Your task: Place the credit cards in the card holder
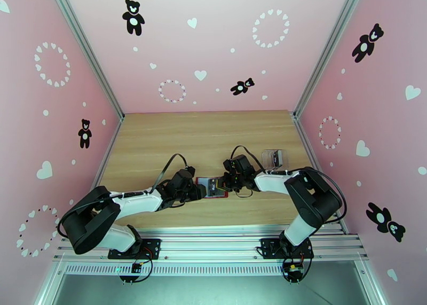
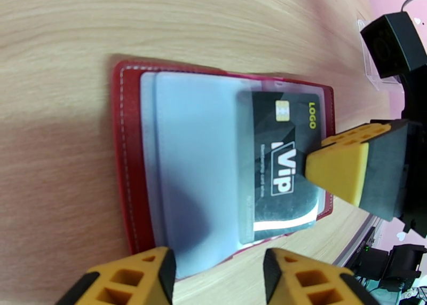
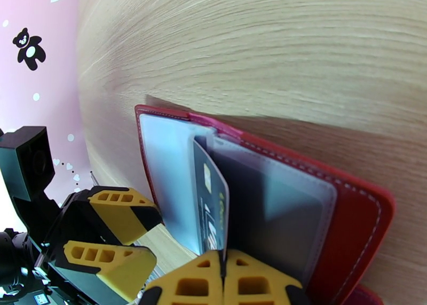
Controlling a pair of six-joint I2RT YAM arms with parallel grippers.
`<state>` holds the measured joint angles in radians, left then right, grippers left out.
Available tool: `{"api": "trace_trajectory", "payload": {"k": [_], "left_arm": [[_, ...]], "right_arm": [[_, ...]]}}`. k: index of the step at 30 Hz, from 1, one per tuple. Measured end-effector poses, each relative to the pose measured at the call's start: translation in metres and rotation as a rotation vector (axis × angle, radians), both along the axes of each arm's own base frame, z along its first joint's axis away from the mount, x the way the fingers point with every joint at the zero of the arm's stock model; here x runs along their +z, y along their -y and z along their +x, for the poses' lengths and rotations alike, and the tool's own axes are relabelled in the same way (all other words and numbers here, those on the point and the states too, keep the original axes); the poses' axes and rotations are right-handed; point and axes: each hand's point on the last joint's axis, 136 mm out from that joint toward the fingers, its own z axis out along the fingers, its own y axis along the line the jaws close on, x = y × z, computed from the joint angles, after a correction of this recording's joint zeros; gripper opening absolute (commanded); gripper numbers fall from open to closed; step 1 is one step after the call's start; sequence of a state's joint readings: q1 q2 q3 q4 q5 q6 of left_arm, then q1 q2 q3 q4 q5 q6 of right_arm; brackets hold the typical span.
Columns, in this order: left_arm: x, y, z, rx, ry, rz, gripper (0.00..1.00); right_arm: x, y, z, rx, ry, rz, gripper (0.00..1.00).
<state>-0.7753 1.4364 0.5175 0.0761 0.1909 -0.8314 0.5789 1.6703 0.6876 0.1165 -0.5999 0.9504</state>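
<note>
Your right gripper is pinching the black credit card by its trailing edge, so the leading edge can slide into the clear sleeve just ahead of the fingertips. Around that sleeve the red card holder lies opened on the table, pockets up for access. Facing it, your left gripper stands half spread over the holder's opposite edge, probably to steady it; you cannot tell whether it touches. Beyond your right gripper sits a clear case, well apart.
</note>
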Motion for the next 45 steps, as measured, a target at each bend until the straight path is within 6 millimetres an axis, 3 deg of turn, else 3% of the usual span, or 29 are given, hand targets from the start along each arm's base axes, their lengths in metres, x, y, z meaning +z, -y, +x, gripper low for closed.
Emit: {"api": "trace_trajectory", "payload": {"k": [6, 15, 21, 38, 45], "left_arm": [[0.005, -0.007, 0.0, 0.004, 0.014, 0.033, 0.5], [0.007, -0.005, 0.006, 0.005, 0.03, 0.05, 0.44], [-0.003, -0.007, 0.005, 0.006, 0.011, 0.073, 0.44], [-0.006, -0.006, 0.006, 0.006, 0.007, 0.076, 0.43], [-0.007, -0.006, 0.006, 0.006, 0.007, 0.076, 0.43]], "right_arm": [[-0.001, -0.001, 0.0, 0.002, -0.001, 0.002, 0.0], [-0.005, 0.001, -0.002, 0.007, -0.003, -0.018, 0.23], [-0.006, 0.001, -0.003, 0.016, -0.004, -0.039, 0.3], [-0.004, 0.0, -0.001, 0.035, 0.025, -0.175, 0.33], [-0.006, -0.01, 0.001, 0.05, 0.033, -0.212, 0.32]]}}
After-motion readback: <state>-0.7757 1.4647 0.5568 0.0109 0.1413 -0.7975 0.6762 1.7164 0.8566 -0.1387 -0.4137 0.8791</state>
